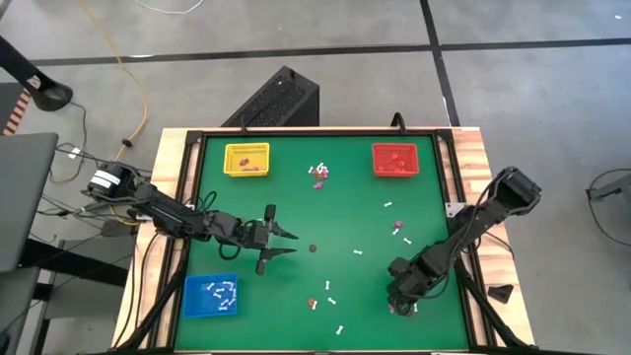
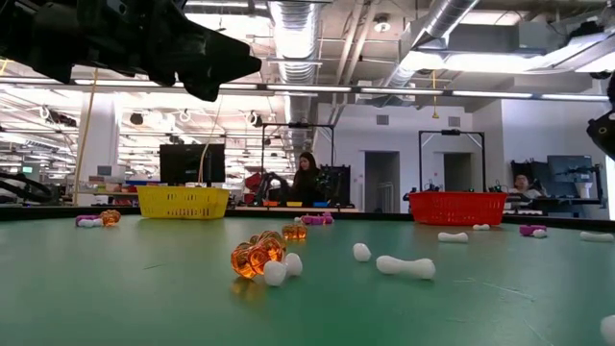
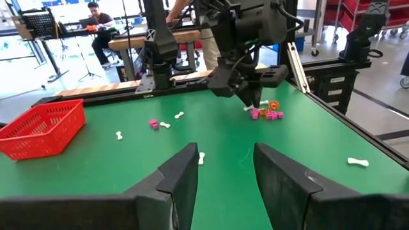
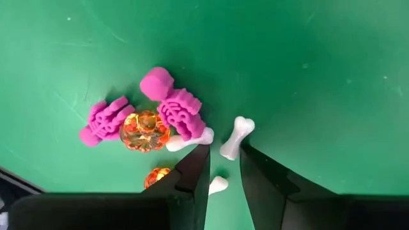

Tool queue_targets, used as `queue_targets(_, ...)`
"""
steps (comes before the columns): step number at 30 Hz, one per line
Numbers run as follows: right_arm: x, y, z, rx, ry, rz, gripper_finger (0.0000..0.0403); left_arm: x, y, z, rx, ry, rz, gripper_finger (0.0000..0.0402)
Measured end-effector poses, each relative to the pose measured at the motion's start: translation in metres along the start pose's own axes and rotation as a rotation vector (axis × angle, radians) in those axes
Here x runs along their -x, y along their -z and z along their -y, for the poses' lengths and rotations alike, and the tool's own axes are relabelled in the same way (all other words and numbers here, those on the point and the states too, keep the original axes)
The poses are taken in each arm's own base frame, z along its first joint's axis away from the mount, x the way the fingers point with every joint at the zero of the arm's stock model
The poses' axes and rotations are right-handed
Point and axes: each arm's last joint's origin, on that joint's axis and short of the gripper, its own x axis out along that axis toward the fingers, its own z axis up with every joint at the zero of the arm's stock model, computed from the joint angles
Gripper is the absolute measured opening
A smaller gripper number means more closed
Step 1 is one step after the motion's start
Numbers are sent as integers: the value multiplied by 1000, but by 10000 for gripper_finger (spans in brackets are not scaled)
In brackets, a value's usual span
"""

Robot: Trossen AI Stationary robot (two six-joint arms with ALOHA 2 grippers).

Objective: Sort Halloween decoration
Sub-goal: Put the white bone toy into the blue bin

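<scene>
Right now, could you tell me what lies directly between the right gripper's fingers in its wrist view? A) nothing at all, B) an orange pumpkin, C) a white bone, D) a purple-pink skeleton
C: in the right wrist view the right gripper stands with its jaws parted just over a white bone, while the purple-pink skeleton and orange pumpkin lie off to one side.

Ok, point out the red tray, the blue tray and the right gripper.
Red tray (image 1: 378,149): high view, its left rim.
Blue tray (image 1: 188,299): high view, its left wall.
Right gripper (image 4: 223,167): right wrist view, midway between its fingertips.
</scene>
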Motion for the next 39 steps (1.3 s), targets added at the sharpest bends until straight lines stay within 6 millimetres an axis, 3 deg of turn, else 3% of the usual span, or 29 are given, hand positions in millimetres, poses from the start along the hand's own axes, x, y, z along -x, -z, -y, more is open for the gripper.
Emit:
queue_targets(6, 2, -7, -6, 12, 19, -12, 87, 0, 0, 0, 0, 0, 0, 141)
queue_targets(14, 19, -11, -18, 61, 8, 27, 23, 0, 0, 0, 0, 1, -1, 141)
queue_targets(24, 55, -26, -39, 171, -2, 76, 32, 0, 0, 0, 4, 2, -4, 141)
queue_targets(30, 74, -44, -59, 341, -115, 259, 19, 0, 1, 0, 2, 2, -11, 141)
queue_targets(34, 83, -67, -73, 494, -225, 451, 25, 1, 5, 0, -7, -10, -60, 142)
queue_targets(39, 88, -102, -95, 721, -359, 694, 23, 7, 15, -9, -24, -243, -216, 142)
